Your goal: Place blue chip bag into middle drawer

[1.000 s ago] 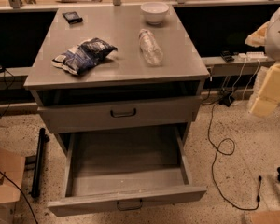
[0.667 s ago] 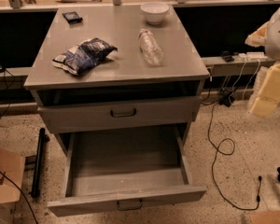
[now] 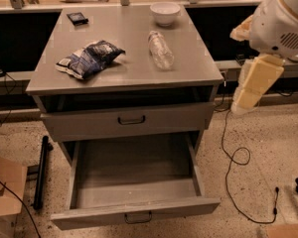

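The blue chip bag [image 3: 88,58], dark blue and white and wrinkly, lies on the left part of the grey cabinet top [image 3: 124,73]. The middle drawer [image 3: 134,170] is pulled out below, showing a bare grey floor, low side walls and a dark loop handle [image 3: 137,217] on its front. My gripper [image 3: 249,89] shows as cream-coloured parts hanging under the white arm [image 3: 280,21] at the right edge. It is off the cabinet's right side, far from the bag and above the floor.
A clear plastic bottle [image 3: 160,49] lies on the top right of the bag. A white bowl [image 3: 165,13] and a small dark object [image 3: 77,18] sit at the back. The drawer above [image 3: 131,119] is closed. Cables [image 3: 236,157] trail on the floor at right; a cardboard box [image 3: 5,190] stands at left.
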Controlling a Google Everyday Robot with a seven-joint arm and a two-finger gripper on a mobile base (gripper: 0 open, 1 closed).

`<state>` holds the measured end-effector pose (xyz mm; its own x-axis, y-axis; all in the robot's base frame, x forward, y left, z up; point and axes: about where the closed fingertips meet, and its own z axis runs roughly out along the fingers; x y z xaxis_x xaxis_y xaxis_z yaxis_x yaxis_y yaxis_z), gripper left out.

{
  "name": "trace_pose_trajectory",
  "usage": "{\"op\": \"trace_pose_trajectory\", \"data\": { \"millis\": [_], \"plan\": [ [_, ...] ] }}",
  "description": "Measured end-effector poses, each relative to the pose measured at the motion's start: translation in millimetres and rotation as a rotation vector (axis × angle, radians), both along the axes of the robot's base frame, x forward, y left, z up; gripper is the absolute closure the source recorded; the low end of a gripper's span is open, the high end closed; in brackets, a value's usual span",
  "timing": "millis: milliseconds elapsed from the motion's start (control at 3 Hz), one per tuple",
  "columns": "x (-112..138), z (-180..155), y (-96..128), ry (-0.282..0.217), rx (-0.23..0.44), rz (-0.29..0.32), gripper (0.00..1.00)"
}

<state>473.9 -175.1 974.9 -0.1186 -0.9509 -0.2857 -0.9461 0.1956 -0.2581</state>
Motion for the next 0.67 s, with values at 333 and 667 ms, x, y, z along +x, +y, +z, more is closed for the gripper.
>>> {"op": "trace_pose_trajectory", "data": {
  "millis": [333,667],
  "plan": [
    [35.4,-7.7,44.6,-0.017,0.101,0.157,0.0],
    [57.9,-10.2,74.9,-0.019,0.165,0.27,0.0]
  ]
}}
